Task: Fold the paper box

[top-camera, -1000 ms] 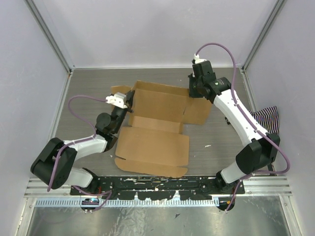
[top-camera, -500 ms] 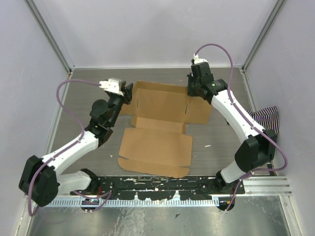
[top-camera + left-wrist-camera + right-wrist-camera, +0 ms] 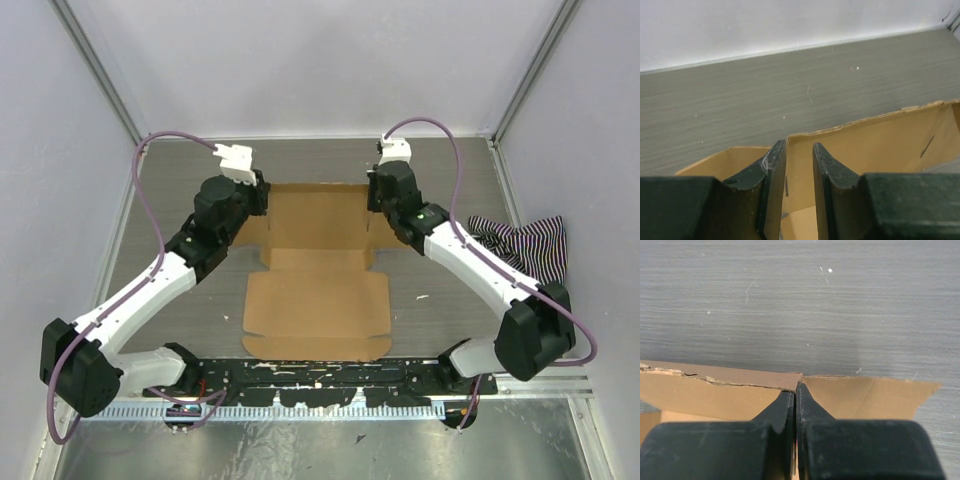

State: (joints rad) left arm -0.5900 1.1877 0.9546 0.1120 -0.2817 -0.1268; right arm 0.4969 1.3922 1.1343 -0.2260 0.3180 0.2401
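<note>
The paper box (image 3: 315,300) is a brown die-cut cardboard sheet lying partly open in the middle of the table, its back wall raised. My left gripper (image 3: 262,196) is at the box's back left corner. In the left wrist view the gripper (image 3: 799,145) is open, with its fingers either side of an upright cardboard edge (image 3: 880,140). My right gripper (image 3: 376,196) is at the back right corner. In the right wrist view the gripper (image 3: 795,390) is shut, pinching the top edge of the cardboard wall (image 3: 865,395).
A black-and-white striped cloth (image 3: 525,240) lies at the right edge of the table. A black mounting rail (image 3: 320,372) runs along the near edge. Grey walls stand close on the left, back and right.
The right gripper has moved slightly inward at the box's back right corner. The left gripper stayed at the back left corner and opened a little. The back wall stands more upright and the box sits squarer.
</note>
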